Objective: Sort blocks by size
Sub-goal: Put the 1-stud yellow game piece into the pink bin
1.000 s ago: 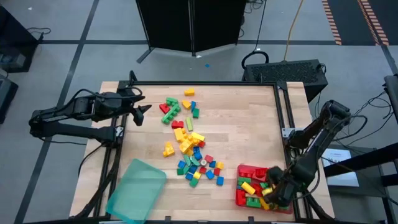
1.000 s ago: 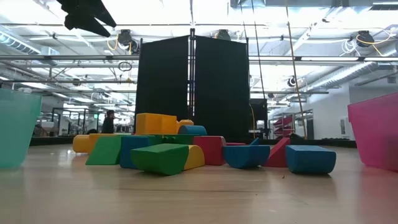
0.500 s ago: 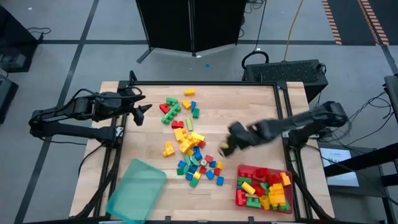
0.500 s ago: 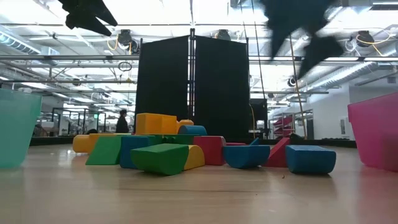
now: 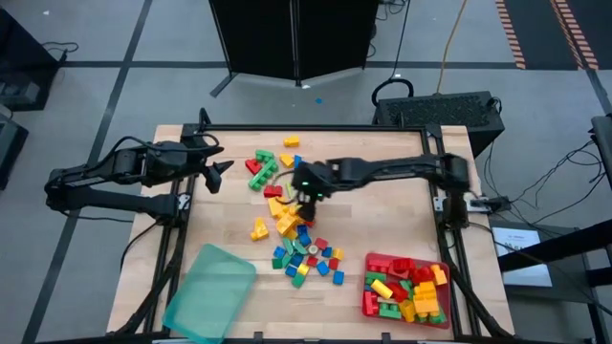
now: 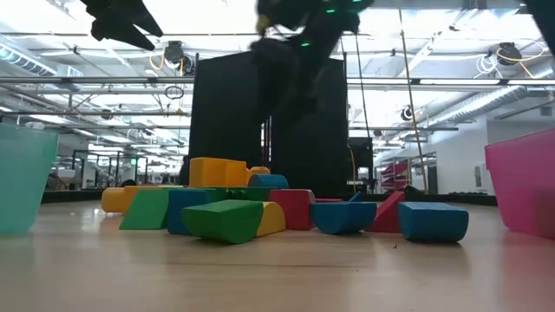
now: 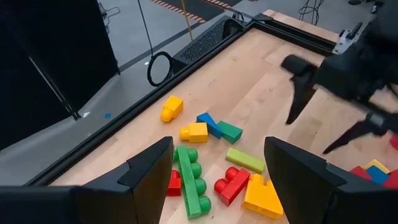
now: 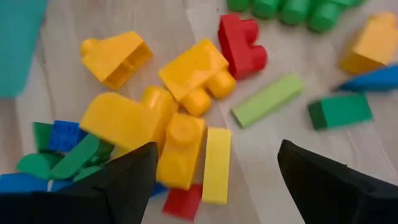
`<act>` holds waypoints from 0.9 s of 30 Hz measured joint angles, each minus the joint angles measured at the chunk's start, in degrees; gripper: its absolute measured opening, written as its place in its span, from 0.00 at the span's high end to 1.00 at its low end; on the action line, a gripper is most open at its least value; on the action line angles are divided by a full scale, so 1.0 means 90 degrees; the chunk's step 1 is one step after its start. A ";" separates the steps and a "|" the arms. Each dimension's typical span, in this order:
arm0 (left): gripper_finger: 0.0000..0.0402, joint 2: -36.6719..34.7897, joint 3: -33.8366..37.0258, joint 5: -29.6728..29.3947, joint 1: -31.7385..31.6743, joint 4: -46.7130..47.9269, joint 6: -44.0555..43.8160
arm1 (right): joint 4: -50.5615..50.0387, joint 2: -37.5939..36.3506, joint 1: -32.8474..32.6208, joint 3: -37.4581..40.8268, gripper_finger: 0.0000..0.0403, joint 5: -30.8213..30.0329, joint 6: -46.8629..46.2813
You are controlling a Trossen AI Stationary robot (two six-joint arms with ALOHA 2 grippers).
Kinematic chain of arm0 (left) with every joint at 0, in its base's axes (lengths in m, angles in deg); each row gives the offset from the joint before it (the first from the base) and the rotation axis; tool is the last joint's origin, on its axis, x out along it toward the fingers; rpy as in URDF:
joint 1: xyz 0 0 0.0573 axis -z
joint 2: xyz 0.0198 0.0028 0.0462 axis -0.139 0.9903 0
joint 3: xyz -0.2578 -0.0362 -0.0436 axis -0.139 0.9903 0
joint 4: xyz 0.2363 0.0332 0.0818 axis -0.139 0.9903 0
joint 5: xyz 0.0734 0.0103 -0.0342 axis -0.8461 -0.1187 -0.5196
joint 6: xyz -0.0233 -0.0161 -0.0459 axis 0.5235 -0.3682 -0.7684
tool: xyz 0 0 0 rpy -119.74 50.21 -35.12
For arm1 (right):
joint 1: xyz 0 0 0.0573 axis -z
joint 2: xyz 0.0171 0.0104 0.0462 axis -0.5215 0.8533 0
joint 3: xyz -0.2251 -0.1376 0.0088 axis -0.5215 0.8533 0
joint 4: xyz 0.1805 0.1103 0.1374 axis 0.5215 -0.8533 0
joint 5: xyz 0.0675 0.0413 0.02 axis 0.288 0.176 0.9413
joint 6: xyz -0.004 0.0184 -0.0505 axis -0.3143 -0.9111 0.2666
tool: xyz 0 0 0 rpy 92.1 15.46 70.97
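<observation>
Blocks in red, yellow, green and blue lie loose on the wooden table: a far group (image 5: 268,167) and a denser pile (image 5: 296,239) at the middle. My right gripper (image 5: 304,203) hangs open over the pile's yellow blocks (image 8: 180,124), pointing steeply down and touching none of them. It also shows, open, in the left wrist view (image 7: 329,112). My left gripper (image 5: 216,174) waits open above the table's far left part, with nothing between its fingers (image 7: 155,165).
A red tray (image 5: 369,301) holding several blocks sits at the near right corner. A translucent teal tray (image 5: 210,291) lies at the near left corner. The black frame rail (image 5: 316,128) runs along the table's far edge. Bare wood lies right of the pile.
My right gripper has swept from above the red tray at the near right toward the table's left and far edge, ending over the middle pile. It has rolled about its own axis on the way and has stayed open. The blocks have kept still.
</observation>
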 joint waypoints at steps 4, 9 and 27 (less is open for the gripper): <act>0.36 0.0000 0.0000 0.0000 0.0000 0.0027 0.0002 | -0.0549 0.0869 0.0031 -0.1213 0.20 0.0130 0.0809; 0.36 0.0000 0.0000 0.0000 0.0000 0.0027 -0.0002 | -0.1352 0.1680 -0.0032 -0.2293 0.20 0.0180 0.1398; 0.36 0.0000 0.0000 0.0000 0.0007 0.0037 -0.0001 | -0.1188 0.1613 -0.0391 -0.2667 0.20 0.0038 0.4031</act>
